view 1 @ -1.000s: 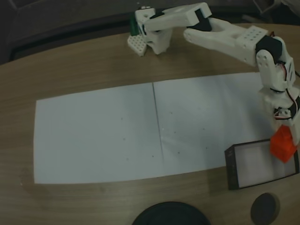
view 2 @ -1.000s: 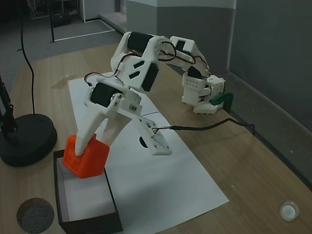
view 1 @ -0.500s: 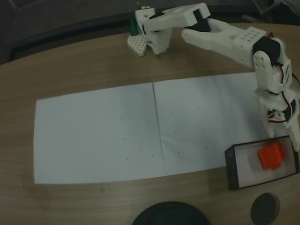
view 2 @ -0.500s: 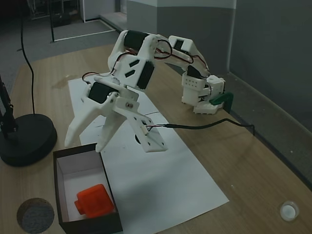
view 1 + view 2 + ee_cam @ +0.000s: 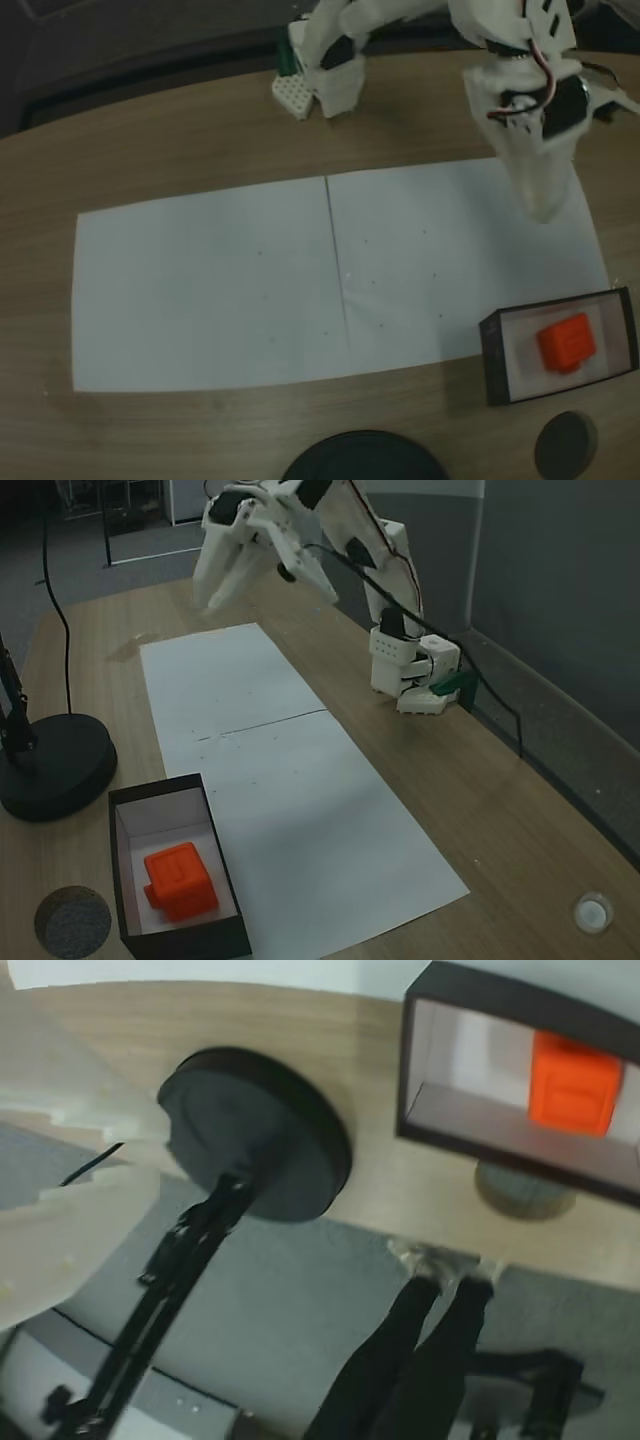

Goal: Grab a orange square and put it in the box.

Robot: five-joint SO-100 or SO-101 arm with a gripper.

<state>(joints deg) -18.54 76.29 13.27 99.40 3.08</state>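
1. Small bright orange square block (image 5: 567, 343) (image 5: 180, 881) (image 5: 572, 1083) lies flat on the white floor of the shallow black-walled box (image 5: 492, 350) (image 5: 160, 788)
2. White two-finger gripper (image 5: 222, 585) raised above the paper sheet (image 5: 210, 290), well apart from box, fingers spread, holding nothing

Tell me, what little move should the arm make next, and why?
Probably just fold back toward its base and stop. The orange square already lies on the white floor of the box, and the gripper hangs open and empty high above the paper, well away from the box. Nothing else orange lies on the table.
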